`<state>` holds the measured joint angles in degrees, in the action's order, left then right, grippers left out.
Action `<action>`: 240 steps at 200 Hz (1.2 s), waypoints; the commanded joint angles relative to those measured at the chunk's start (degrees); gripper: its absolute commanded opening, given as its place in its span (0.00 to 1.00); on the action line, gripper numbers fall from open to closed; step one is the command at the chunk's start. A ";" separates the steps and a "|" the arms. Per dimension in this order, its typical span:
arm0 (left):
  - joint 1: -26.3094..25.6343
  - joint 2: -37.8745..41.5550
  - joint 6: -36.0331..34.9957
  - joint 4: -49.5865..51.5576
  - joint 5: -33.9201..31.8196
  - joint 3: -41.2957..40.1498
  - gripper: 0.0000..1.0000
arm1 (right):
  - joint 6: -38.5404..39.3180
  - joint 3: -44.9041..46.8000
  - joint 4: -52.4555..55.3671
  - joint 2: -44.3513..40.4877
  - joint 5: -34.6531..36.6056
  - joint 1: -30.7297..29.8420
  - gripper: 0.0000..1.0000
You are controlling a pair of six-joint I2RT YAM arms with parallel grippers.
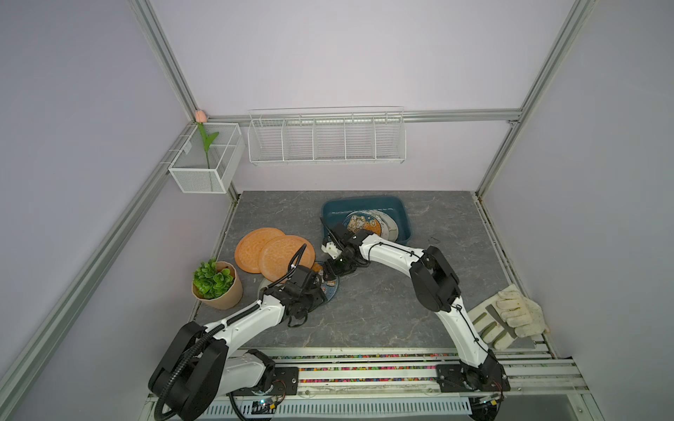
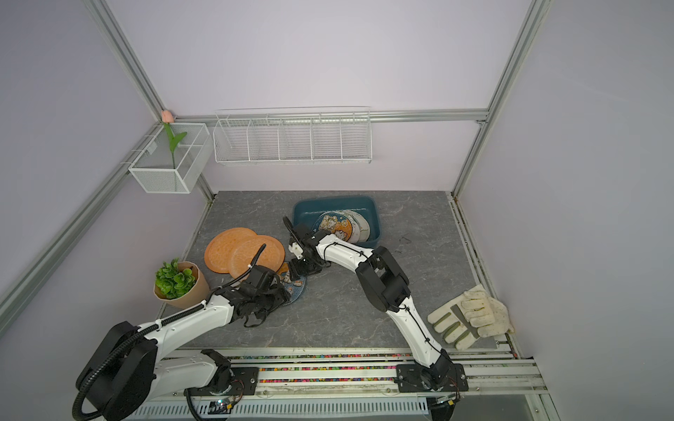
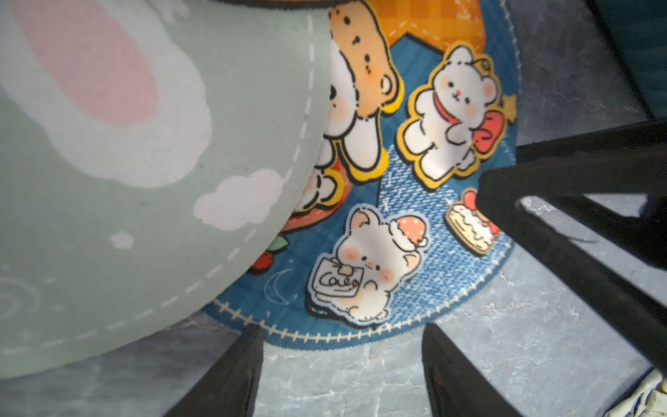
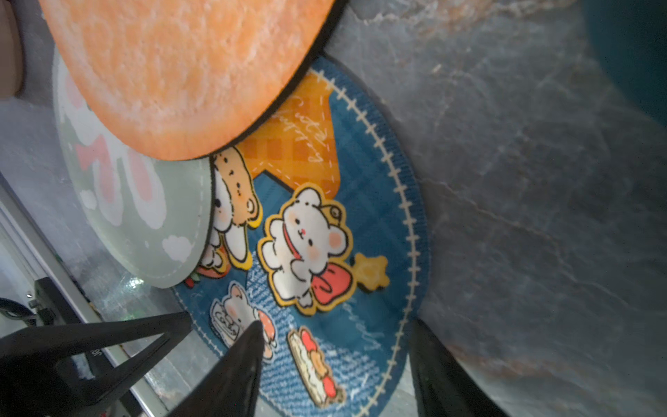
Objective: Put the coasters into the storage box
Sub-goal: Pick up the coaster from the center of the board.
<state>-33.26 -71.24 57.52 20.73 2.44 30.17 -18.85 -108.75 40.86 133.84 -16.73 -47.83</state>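
Left claw (image 3: 343, 335) — jaws apart at blue coaster (image 3: 433, 260) rim | right claw (image 4: 335, 325) — apart, astride same rim | step: pickup, likely | next: pinch edge from under green coaster (image 3: 144, 224), carry to box (image 1: 361, 201)

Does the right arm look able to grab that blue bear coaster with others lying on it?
Probably yes. The right pincer is open at the uncovered edge of the blue coaster, one finger over it, one past the rim. The orange coaster and pale green coaster overlap only the opposite side.
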 commanded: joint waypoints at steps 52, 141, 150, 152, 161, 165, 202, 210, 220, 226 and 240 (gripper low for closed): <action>0.98 -2.41 -1.97 0.82 -0.07 1.03 0.69 | -0.43 0.62 0.65 1.73 -2.74 -0.25 0.31; 1.00 0.53 -2.50 5.49 1.56 3.01 0.82 | -0.08 5.22 2.87 -7.07 -2.77 1.49 0.07; 1.00 1.08 -2.37 5.93 1.66 3.14 0.83 | 0.18 6.17 3.50 -8.56 -2.94 1.65 0.07; 0.98 1.14 -2.33 6.13 1.62 3.20 0.83 | 0.23 6.35 3.69 -8.80 -3.02 1.81 0.07; 0.99 1.65 -2.22 6.57 1.62 3.38 0.84 | 0.44 7.16 4.35 -10.29 -3.26 2.07 0.07; 0.94 1.88 -2.15 6.75 1.77 3.44 0.84 | 0.54 7.51 4.68 -10.95 -3.41 2.20 0.07; 0.95 3.43 -1.97 8.38 1.52 4.21 0.85 | 1.92 7.56 9.05 -15.67 -4.01 3.55 0.07; 0.99 3.48 -2.05 8.53 1.45 4.44 0.86 | 2.30 7.18 9.93 -16.49 -4.01 3.93 0.07; 0.99 3.57 -2.14 8.84 1.43 4.76 0.86 | 2.63 6.39 11.15 -17.32 -4.29 4.47 0.07; 0.96 3.56 -2.23 8.97 1.35 4.95 0.86 | 2.91 5.67 11.91 -17.77 -4.53 4.75 0.07; 0.96 3.45 -2.47 9.36 1.33 5.48 0.86 | 3.59 3.51 13.56 -18.55 -4.88 5.54 0.07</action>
<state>-32.62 -68.45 55.27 28.08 4.40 33.56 -17.72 -102.32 49.58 117.80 -20.10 -43.70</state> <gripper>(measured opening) 0.859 0.075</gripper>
